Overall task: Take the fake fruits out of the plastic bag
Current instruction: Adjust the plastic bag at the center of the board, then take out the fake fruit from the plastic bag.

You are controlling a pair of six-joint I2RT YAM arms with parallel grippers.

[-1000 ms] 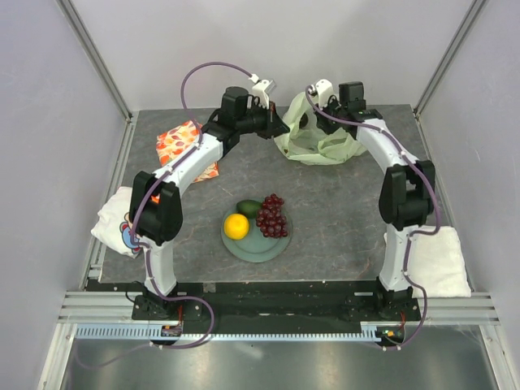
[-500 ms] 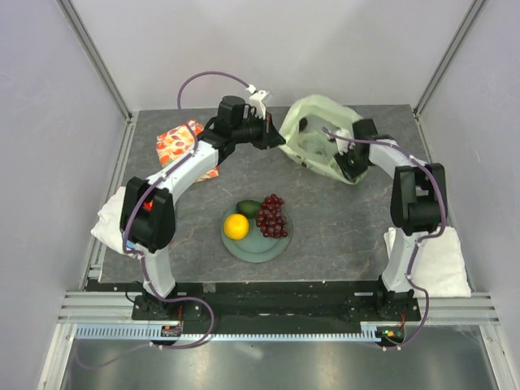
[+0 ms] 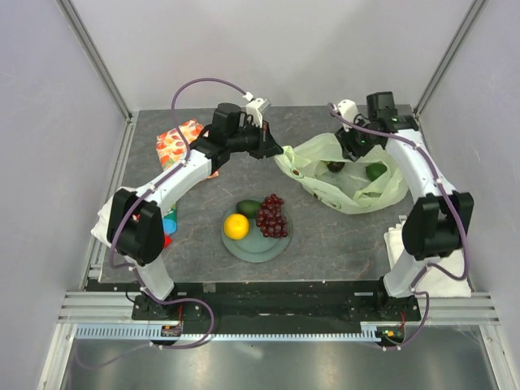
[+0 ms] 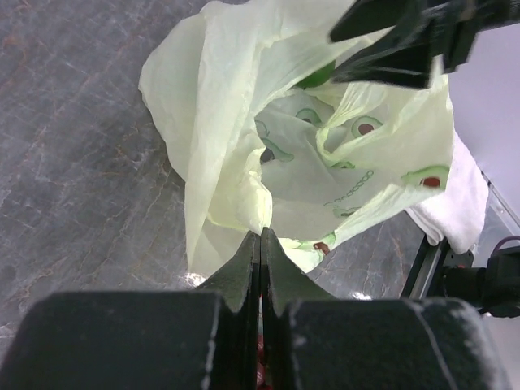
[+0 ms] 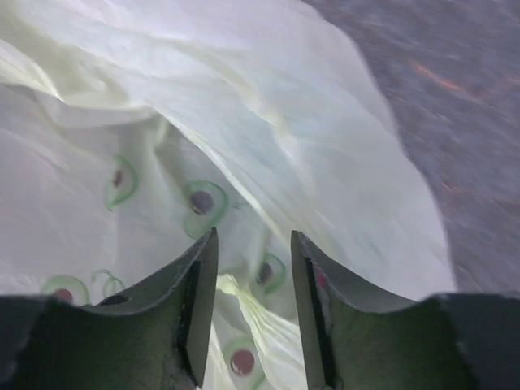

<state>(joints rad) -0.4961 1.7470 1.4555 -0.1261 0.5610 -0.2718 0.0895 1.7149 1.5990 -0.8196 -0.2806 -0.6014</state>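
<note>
1. The pale green plastic bag [image 3: 357,195] lies crumpled on the far right part of the table [image 3: 325,240]. Its right side is near the table's edge.
2. Bare grey table lies between the bag and the plate [image 3: 256,249], and in front of the plate.
3. The left fingers [image 4: 252,264] are pressed together, pinching the bag's left rim.
4. The right fingers [image 5: 195,301] are spread apart over the bag's far side, with a crease of film between them.
5. Inside the open bag sit a dark round fruit [image 3: 335,166] and a green fruit [image 3: 375,171].
6. The plate holds an orange [image 3: 236,226], a green oval fruit [image 3: 249,208] and a grape bunch [image 3: 272,215], crowded together.
7. A leaf-patterned cloth [image 3: 175,142] lies far left, and a white towel [image 3: 445,264] near right.
</note>
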